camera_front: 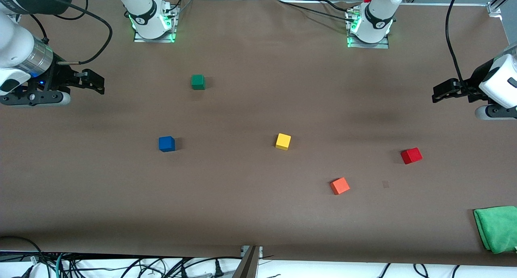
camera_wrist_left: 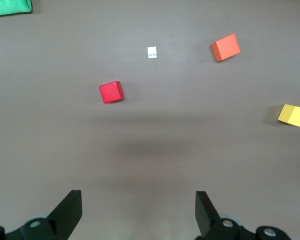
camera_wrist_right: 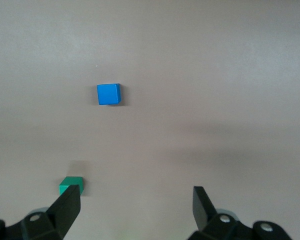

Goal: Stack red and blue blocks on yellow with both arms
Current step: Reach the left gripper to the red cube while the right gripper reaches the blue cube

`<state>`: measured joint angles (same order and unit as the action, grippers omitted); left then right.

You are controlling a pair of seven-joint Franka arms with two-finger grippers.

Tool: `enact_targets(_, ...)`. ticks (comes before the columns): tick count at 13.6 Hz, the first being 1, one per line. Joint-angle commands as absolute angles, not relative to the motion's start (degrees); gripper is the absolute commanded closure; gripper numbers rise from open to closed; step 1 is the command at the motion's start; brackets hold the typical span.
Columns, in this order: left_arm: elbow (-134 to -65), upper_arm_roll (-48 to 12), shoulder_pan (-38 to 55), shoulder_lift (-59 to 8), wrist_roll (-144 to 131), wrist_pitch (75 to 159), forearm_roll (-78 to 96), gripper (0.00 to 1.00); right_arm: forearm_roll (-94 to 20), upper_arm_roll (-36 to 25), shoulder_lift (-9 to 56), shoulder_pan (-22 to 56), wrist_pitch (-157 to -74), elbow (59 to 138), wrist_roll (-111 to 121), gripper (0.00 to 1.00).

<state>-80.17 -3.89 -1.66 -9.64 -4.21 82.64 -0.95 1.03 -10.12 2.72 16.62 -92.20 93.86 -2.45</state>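
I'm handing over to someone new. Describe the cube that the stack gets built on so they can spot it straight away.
Start at the middle of the brown table: the yellow cube sits there alone, between the blue cube toward the right arm's end and the red cube toward the left arm's end. Its closest neighbour is the orange cube, nearer the front camera; yellow is the paler of the two.

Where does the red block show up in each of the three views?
Front view: red block on the table toward the left arm's end, farther from the camera than the orange block.
Left wrist view: red block in mid-frame.
Right wrist view: not in it.
Shared landmark: the orange block, in front and left wrist views.
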Motion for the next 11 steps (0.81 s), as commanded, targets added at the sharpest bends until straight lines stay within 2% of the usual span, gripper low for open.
enact_targets(1,-80.1,-3.2,-1.4,-9.3,-4.0,82.9,-0.2,0.0,0.6,-10.2,3.0,16.4,-91.1,92.7,-1.2,0.01)
enact_targets(4,-79.8,-3.2,-1.6,-11.5,-3.7,83.4,0.3,0.0,0.5,-10.2,3.0,16.4,-91.1,92.7,-1.1,0.01)
enact_targets(6,-79.7,-3.1,-1.6,-15.6,-3.7,84.8,-1.0,0.0,-0.1,-10.1,3.1,16.4,-91.1,93.2,-0.6,0.01)
enact_targets(9,-80.9,-2.5,-2.5,-20.9,-3.6,93.2,-1.7,0.0,-3.6,-10.1,5.5,16.4,-92.8,94.8,0.1,0.01)
enact_targets(11,-81.5,-2.5,-3.4,-24.9,-3.6,97.4,-4.2,0.0,-5.1,-9.9,8.5,17.0,-98.4,97.3,-0.9,0.01)
